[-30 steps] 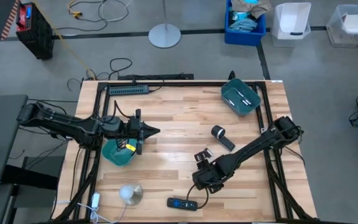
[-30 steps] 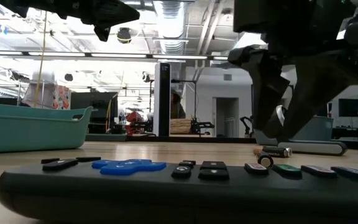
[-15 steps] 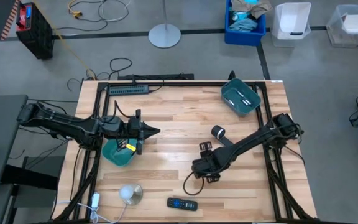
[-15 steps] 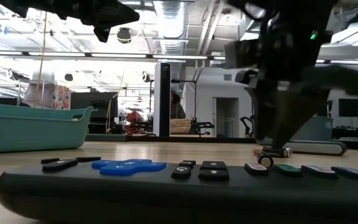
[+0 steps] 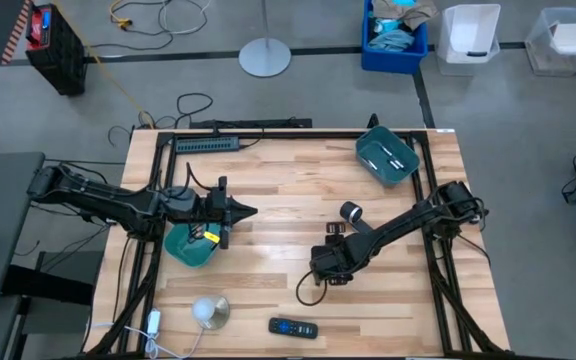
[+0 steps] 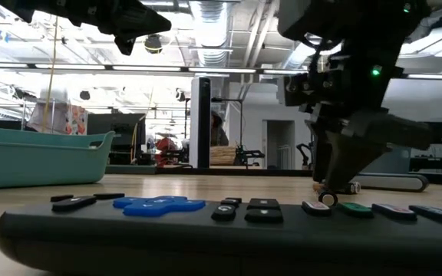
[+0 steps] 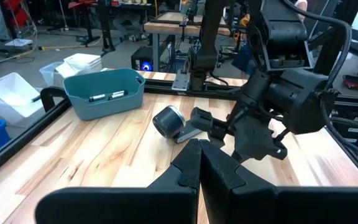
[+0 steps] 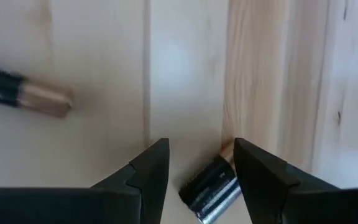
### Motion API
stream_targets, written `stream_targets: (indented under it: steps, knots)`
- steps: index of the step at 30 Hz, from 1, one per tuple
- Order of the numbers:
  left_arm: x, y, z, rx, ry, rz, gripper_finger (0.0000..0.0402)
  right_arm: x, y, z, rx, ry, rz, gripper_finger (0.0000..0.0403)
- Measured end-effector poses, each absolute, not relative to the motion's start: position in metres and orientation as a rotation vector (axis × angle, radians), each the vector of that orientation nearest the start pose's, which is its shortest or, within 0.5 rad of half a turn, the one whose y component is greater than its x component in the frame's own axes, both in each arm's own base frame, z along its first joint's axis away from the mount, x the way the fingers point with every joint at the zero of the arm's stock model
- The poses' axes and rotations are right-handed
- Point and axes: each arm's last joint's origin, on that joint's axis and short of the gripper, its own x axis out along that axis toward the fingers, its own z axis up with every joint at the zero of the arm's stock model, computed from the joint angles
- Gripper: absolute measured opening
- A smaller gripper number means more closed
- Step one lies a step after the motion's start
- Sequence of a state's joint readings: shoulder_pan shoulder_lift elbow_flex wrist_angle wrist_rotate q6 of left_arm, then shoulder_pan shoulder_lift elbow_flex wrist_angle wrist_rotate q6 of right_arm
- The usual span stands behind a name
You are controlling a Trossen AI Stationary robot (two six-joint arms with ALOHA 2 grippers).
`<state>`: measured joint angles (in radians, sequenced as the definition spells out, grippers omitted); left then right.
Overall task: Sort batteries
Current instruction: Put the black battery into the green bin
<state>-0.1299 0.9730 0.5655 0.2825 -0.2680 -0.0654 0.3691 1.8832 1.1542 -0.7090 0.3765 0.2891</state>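
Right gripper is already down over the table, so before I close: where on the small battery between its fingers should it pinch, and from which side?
Pinch the battery across its round body near mid-length, coming straight down from above. It lies flat on the table, tilted relative to the open right gripper, so a slight wrist turn would probably square the fingers to its sides.

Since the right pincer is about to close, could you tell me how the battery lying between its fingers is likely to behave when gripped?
The battery is a small, smooth cylinder lying on its side on the bare wooden table, so it may roll if nudged. It sits skewed between the open fingers of the right pincer, so it could pivot or slip out. It looks rigid, unlikely to deform.
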Motion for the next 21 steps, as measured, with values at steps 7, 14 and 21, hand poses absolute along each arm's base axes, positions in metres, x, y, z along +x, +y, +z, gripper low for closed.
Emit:
stream_targets:
  steps: [7, 14, 21]
  knots:
    - [0.214, -0.020, 0.268, -0.040, 0.118, 0.142, 0.0000, 0.315, 0.110, 0.140, -0.252, 1.305, -0.248, 0.0197]
    - [0.214, -0.020, 0.268, -0.040, 0.119, 0.142, 0.0000, 0.315, 0.113, 0.140, -0.290, 1.265, -0.287, 0.0197]
    - [0.216, -0.020, 0.266, -0.037, 0.130, 0.143, 0.0000, 0.305, 0.115, 0.159, -0.262, 1.185, -0.436, 0.0197]
